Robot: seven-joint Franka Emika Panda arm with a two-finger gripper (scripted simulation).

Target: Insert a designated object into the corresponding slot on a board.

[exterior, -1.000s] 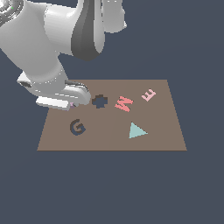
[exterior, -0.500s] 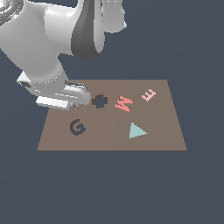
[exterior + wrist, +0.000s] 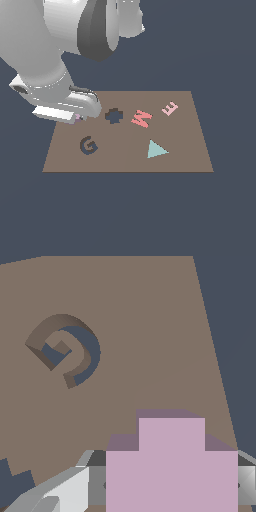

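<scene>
Lilac-purple stepped cross block [image 3: 171, 466], flat and chunky, fills the near part of the wrist view, and we see it sitting between the pale grey fingers [image 3: 60, 491] of the gripper [image 3: 165, 486]. One finger shows on each flank of the block, pressed against its sides, so we read the gripper as pinching the block. In the exterior view only a sliver of lilac [image 3: 78, 117] peeks out under the white hand of the arm [image 3: 60, 100], which hangs low over the flat brown rectangular board [image 3: 185, 150]. We cannot tell whether the block touches the board.

Taking the board's centre as the dial in the exterior view, the held block sits at about 10 o'clock. The dark cross-shaped slot [image 3: 114, 116] lies near 11 o'clock, just beside the hand and uncovered. From the slot, the block is at about 9 o'clock, close but apart from it.

We count one lilac block and one cross slot. There is one dark letter G recess [image 3: 88, 145] at about 8 o'clock, also seen in the wrist view [image 3: 64, 349]. We count one red letter W [image 3: 141, 118] near 2 o'clock, one pink letter E [image 3: 170, 108] at about 2 o'clock, and one teal triangle [image 3: 157, 149] near 4 o'clock.
</scene>
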